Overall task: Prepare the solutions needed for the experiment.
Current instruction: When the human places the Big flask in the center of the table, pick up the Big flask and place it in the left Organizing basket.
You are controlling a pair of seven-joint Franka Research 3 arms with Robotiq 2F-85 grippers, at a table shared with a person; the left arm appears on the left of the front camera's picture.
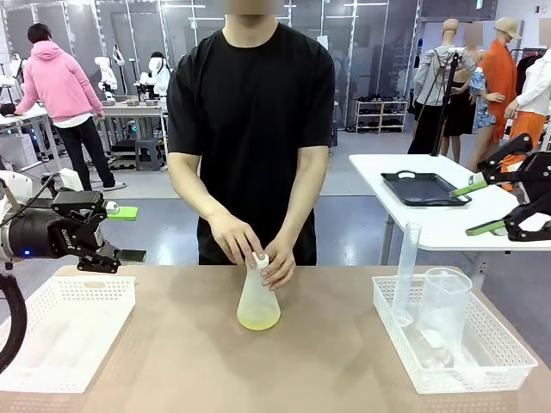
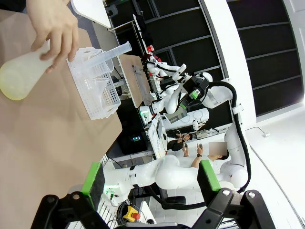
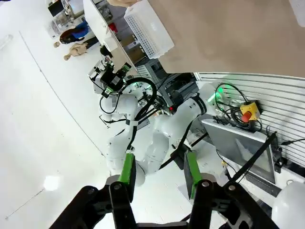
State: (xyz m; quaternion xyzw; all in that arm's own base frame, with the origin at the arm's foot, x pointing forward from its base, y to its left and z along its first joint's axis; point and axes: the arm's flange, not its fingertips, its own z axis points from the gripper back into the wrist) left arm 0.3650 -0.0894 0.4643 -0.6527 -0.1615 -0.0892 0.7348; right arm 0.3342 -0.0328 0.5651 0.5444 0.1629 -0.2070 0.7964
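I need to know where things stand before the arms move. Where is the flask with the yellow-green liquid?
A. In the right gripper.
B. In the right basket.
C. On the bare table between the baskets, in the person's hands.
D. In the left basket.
C: the flask with the solution stands on the table between the left basket and the right basket, with the person's hands at its neck.

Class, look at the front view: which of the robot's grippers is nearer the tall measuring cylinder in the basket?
Right. The right gripper hangs above and to the right of the measuring cylinder; the left gripper is across the table, above the far edge of the other basket.
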